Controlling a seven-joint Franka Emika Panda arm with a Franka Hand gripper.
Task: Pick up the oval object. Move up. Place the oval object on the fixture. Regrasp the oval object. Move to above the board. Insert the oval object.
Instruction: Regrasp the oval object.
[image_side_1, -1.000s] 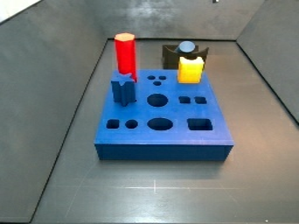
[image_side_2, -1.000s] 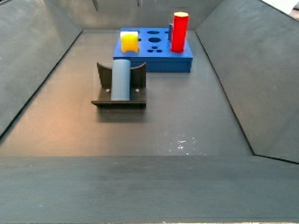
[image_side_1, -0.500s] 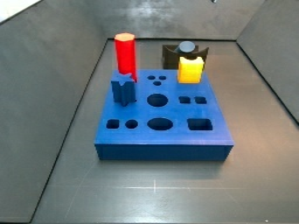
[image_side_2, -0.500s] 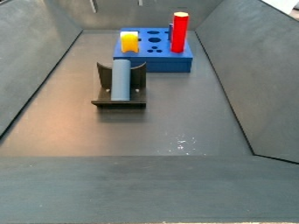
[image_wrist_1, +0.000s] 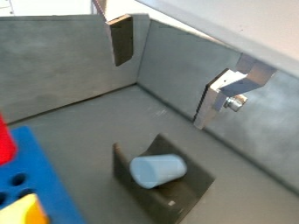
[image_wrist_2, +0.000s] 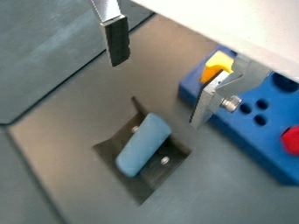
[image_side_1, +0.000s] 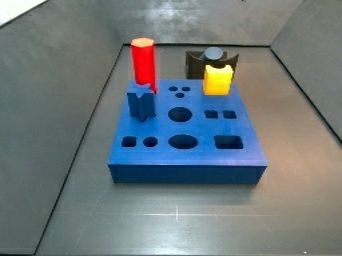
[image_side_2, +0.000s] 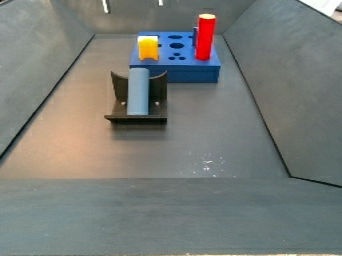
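Note:
The oval object (image_side_2: 136, 92), a smooth grey-blue peg, lies on its side in the notch of the black fixture (image_side_2: 136, 120). Both wrist views show it from above (image_wrist_2: 142, 147), its rounded end (image_wrist_1: 156, 170) facing out of the fixture (image_wrist_1: 128, 162). My gripper (image_wrist_2: 156, 92) hangs open well above it, nothing between the fingers (image_wrist_2: 115, 39). In a side view only the peg's end (image_side_1: 213, 55) shows, behind the board (image_side_1: 187, 150). The blue board has shaped holes in its top.
On the board stand a red peg (image_side_1: 142, 62), a short dark-blue star peg (image_side_1: 140, 103) and a yellow block (image_side_1: 219, 78). Grey sloping walls enclose the floor on all sides (image_side_2: 54, 90).

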